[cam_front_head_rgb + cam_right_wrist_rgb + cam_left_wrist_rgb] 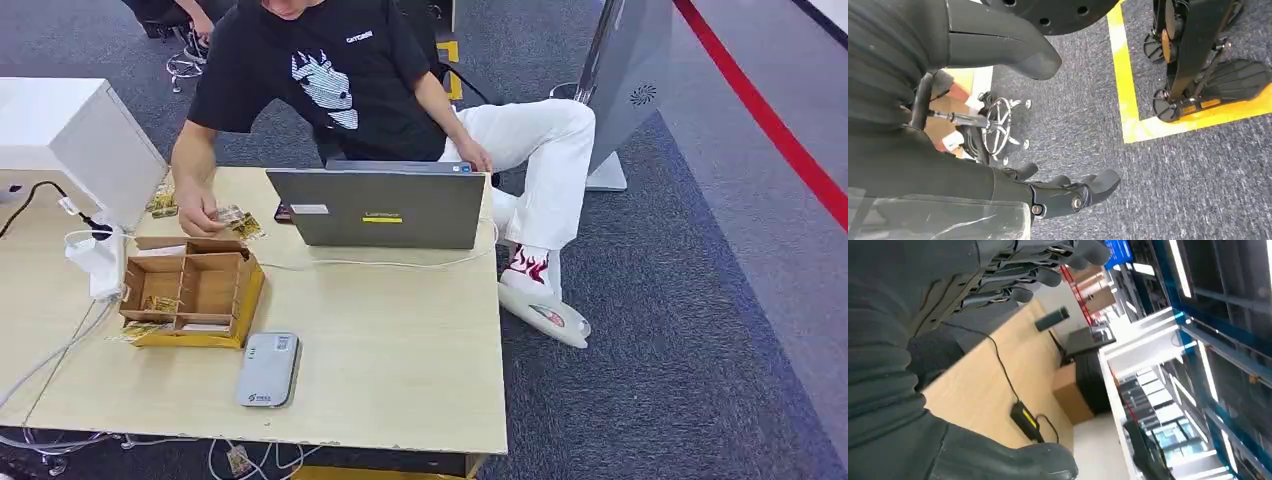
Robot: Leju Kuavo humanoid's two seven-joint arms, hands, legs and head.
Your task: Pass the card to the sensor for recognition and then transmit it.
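Note:
The grey card sensor [268, 370] lies flat near the table's front edge. Behind it stands a cardboard box [240, 290] with compartments, with gold-patterned cards [160, 303] in it. A person seated at the far side holds more cards [232, 214] above the table beside the box. In the left wrist view my left hand [948, 285] holds nothing, its fingers [1038, 275] well apart from the thumb [998, 460], beside a wooden table edge. My right hand [923, 165] hangs over grey carpet, with its thumb [1008, 50] and fingers [1073, 192] spread and nothing between them.
A grey laptop [385, 208] stands open at the table's back, its white cable [380, 264] running across the top. A white cabinet [70, 135] and cables [40, 360] occupy the left. Another small stack of cards [163, 200] lies by the person's arm. Yellow floor tape [1125, 90] crosses the carpet.

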